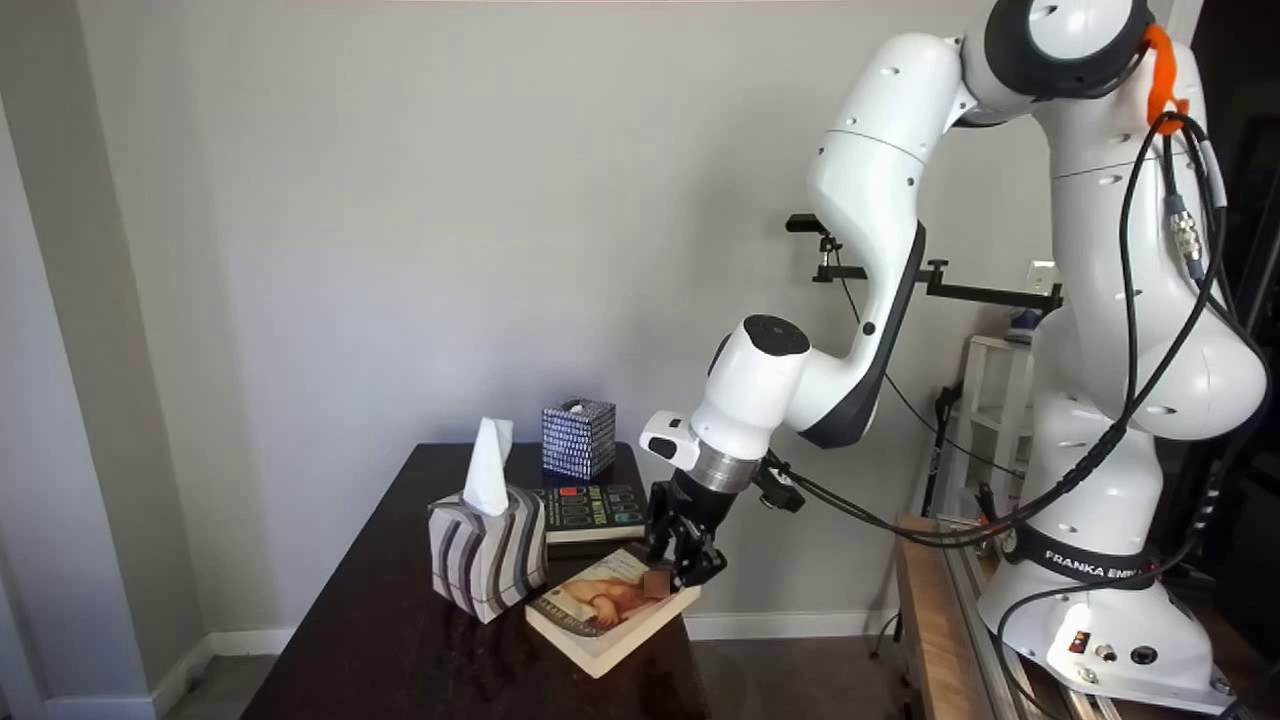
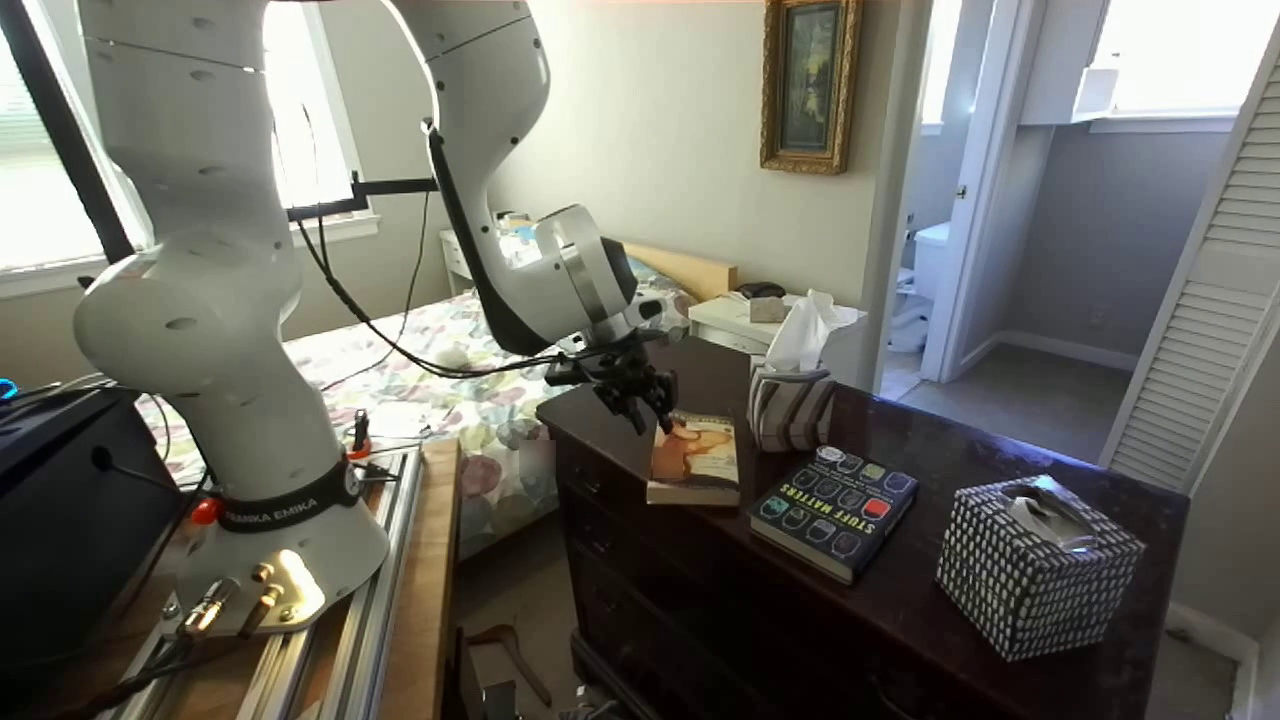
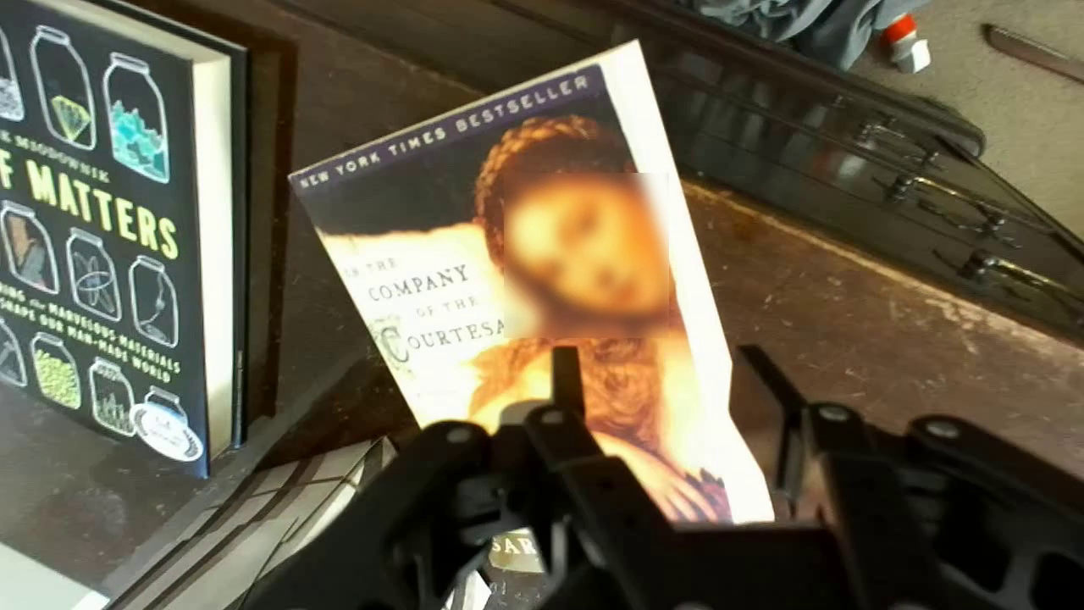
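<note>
My gripper [image 3: 665,360] is open and holds nothing. It points down at a paperback [image 3: 423,280] with a painted woman on its cover. In the wrist view one finger is over the cover and the other lies past the book's white page edge. I cannot tell whether a fingertip touches it. In both exterior views the gripper [image 1: 697,575] [image 2: 654,420] is at the end of the paperback [image 1: 600,605] [image 2: 697,460] nearest the arm. The dark book "Stuff Matters" [image 3: 93,212] lies beside it, flat on the dresser, and also shows in both exterior views [image 1: 595,508] [image 2: 835,510].
A striped tissue box [image 1: 487,560] [image 2: 790,410] stands close to the paperback, with tall white tissue sticking up. A dark-and-white patterned tissue box [image 1: 578,440] [image 2: 1040,570] stands beyond the dark book. All are on a dark dresser [image 1: 400,640]. A bed [image 2: 480,400] is behind the arm.
</note>
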{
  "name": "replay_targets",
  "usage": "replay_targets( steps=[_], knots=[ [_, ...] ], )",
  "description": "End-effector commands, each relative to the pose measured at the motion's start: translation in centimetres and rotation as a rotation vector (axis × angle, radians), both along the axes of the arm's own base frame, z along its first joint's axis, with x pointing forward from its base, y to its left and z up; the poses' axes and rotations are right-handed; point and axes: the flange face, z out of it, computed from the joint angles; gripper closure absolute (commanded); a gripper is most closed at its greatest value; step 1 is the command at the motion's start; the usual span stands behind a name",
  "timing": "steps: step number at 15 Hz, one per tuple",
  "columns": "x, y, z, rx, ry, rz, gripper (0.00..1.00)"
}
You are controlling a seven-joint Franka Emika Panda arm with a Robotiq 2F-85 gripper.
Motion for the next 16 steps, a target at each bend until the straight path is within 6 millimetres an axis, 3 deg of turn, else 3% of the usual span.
replay_targets(
  steps=[1,4,11,16],
  knots=[
    [0.1,0.7,1.2,-0.071,-0.033,0.044,0.20],
    [0.5,1.3,0.6,-0.110,-0.041,0.073,0.00],
    [1.6,3.2,-0.3,-0.204,-0.114,0.177,0.00],
    [2.0,5.0,-2.7,-0.244,-0.151,0.217,0.00]
  ],
)
